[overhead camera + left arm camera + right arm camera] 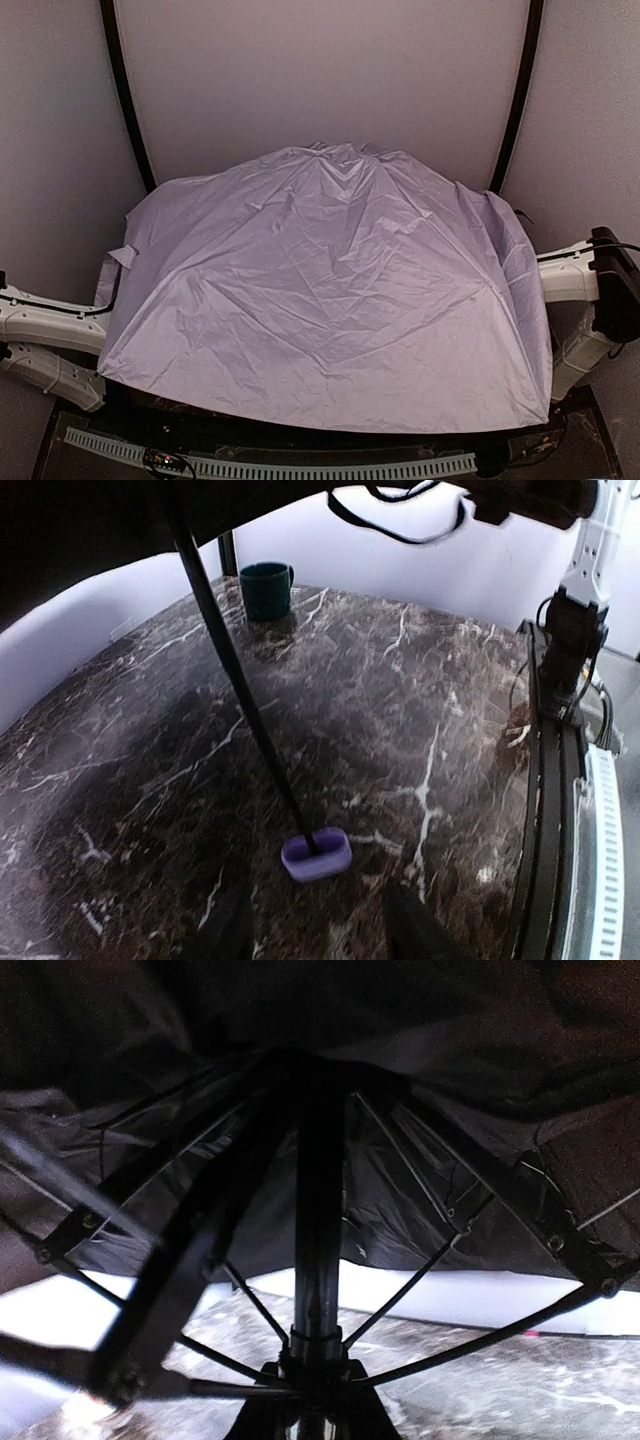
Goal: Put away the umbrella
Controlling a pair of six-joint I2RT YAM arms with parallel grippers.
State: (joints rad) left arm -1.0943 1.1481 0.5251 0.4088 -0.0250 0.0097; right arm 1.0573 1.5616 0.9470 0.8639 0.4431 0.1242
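From above, we are seeing the umbrella (330, 290) lying opened wide, canopy up, filling the middle of the scene.

At the left wrist, the left gripper (317, 928) is holding its fingers (225, 930) spread on the near side of the handle knob (316, 855), not touching it. The knob is resting on the marble table (420, 700), and a mug (266, 588) is standing at the far edge.

At the right wrist, the right gripper (318, 1410) is pinching the black shaft (318, 1260) beneath the ribs (420, 1275).

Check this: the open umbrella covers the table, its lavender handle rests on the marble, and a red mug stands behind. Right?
No: the mug is dark green, not red, as the left wrist view shows. The umbrella, handle and table are as you say.
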